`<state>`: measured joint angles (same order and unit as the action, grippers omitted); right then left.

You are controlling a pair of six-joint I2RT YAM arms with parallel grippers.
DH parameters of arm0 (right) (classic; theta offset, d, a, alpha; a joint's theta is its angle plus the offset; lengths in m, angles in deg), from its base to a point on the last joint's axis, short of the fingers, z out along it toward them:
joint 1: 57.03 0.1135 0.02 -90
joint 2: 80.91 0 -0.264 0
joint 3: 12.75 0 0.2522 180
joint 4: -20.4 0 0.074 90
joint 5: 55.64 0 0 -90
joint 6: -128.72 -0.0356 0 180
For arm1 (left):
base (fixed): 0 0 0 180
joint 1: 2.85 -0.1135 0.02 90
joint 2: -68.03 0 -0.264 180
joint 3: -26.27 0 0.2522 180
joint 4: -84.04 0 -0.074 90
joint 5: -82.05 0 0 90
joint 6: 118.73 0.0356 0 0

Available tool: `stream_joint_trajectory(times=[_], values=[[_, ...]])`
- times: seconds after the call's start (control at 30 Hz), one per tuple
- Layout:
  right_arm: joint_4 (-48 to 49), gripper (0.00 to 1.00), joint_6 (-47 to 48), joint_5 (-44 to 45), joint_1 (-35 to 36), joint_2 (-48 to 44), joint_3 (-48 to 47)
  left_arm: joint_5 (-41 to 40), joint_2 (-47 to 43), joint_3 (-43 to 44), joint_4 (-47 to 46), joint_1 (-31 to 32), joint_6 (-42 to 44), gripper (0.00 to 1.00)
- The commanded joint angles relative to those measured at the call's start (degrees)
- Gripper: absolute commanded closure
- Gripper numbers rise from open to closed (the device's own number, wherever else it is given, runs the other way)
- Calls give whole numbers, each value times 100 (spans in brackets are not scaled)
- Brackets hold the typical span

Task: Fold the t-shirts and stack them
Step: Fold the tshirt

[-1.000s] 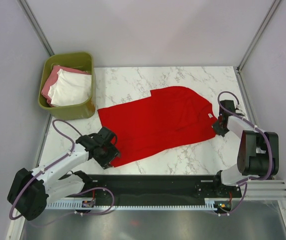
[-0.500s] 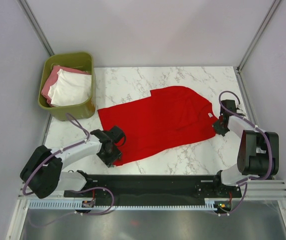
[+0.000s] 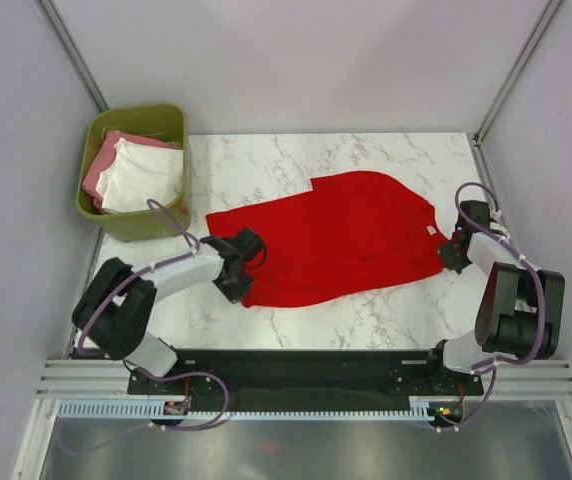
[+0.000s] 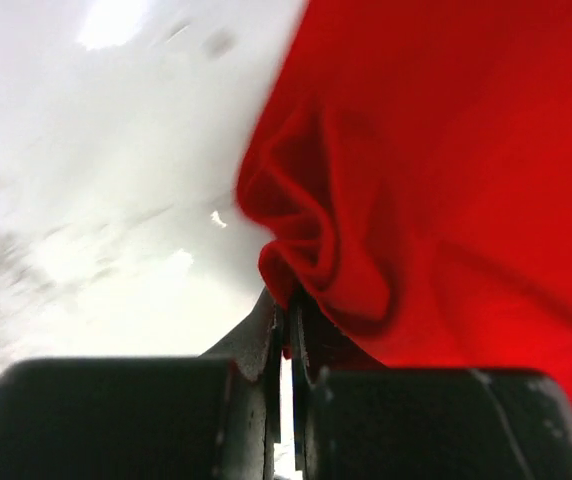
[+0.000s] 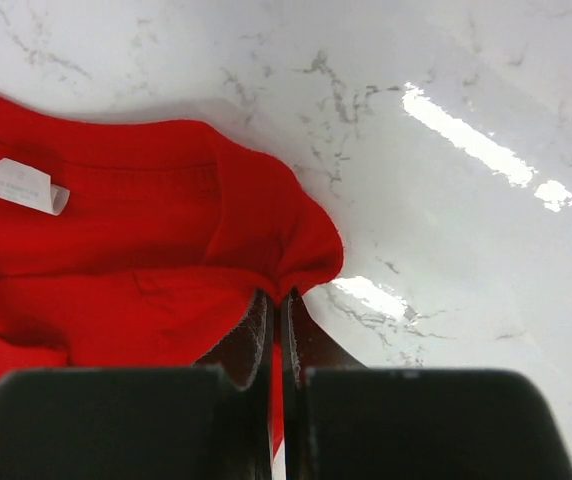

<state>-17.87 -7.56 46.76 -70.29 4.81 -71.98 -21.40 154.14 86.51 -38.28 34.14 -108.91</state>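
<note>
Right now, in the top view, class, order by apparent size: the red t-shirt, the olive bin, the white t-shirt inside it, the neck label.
Largest to smallest:
1. red t-shirt
2. olive bin
3. white t-shirt
4. neck label, barely a speck

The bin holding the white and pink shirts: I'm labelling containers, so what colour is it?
The bin is olive green, clearest in the top external view.
</note>
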Motion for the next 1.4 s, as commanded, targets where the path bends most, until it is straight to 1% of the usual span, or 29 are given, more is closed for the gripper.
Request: stream_joint_trajectory(times=[0.0,0.07,0.1,0.13,0.3,0.4,0.47,0.5,0.53,0.57,0.63,0.67,0.73,0.8,0.9,0.93,1.0,1.03,1.1,1.13,1.17,1.2,1.27,1.3,1.37], values=[[8,100,-56,52,-212,51,-225,-387,748,791,-533,-454,696,98],[-71,100,-109,25,-326,121,-356,-281,1152,1264,-543,-727,994,98],[-106,100,-100,-10,-344,165,-400,-255,1224,1406,-551,-972,1091,98],[-219,100,-92,-10,-353,174,-453,-263,1277,1530,-543,-1088,1179,98],[-414,100,-135,-97,-344,-106,-445,-325,1216,2216,-551,-1773,1961,98],[-685,100,-406,-28,-143,-457,-322,-263,1015,2322,-543,-1889,2331,98],[-844,100,-495,139,-29,-686,-112,-88,804,2025,-534,-1880,2367,98],[-914,100,-531,166,-19,-879,-41,113,542,1832,-516,-1871,2306,98],[-976,100,-522,253,-19,-942,3,228,374,1351,-525,-1854,2218,98],[-1055,100,-496,315,-10,-994,47,342,215,1094,-525,-1801,2009,98],[-1380,100,-374,446,-2,-1091,39,449,-345,628,-516,-1678,1919,98],[-1494,100,-338,639,7,-1127,4,440,-566,234,-499,-1626,1849,98],[-1706,100,-215,798,86,-1337,-49,501,-1154,-163,-481,-1555,1778,98],[-1758,100,-180,930,139,-1608,-67,484,-1411,-201,-350,-1555,1804,98],[-1934,100,-162,957,288,-1593,-514,431,-1562,220,-35,-1572,1962,98],[-1943,100,-136,948,410,-1584,-837,431,-1544,587,46,-1572,2023,98],[-2039,100,-74,1018,534,-1540,-1243,449,-1465,1001,204,-1581,2094,98],[-2092,100,-74,1045,630,-1523,-1680,449,-1439,1430,326,-1599,2164,98],[-2346,100,-92,1010,658,-1444,-2191,580,-1316,1871,468,-1747,2208,98],[-2435,100,-74,1001,692,-1435,-2759,668,-1272,2326,625,-1818,2243,98],[-2644,100,-22,1018,702,-1434,-3061,738,-1246,2574,705,-1914,2261,98],[-2716,100,14,1018,710,-1469,-3621,730,-1263,3064,793,-1932,2305,98],[-2839,100,119,1036,719,-1705,-4090,651,-1455,3498,925,-1933,2340,98],[-2866,100,163,1071,737,-1803,-4510,634,-1569,3813,943,-1933,2349,98],[-2962,100,225,1194,772,-2057,-4882,572,-1824,4035,934,-1941,2323,98]])
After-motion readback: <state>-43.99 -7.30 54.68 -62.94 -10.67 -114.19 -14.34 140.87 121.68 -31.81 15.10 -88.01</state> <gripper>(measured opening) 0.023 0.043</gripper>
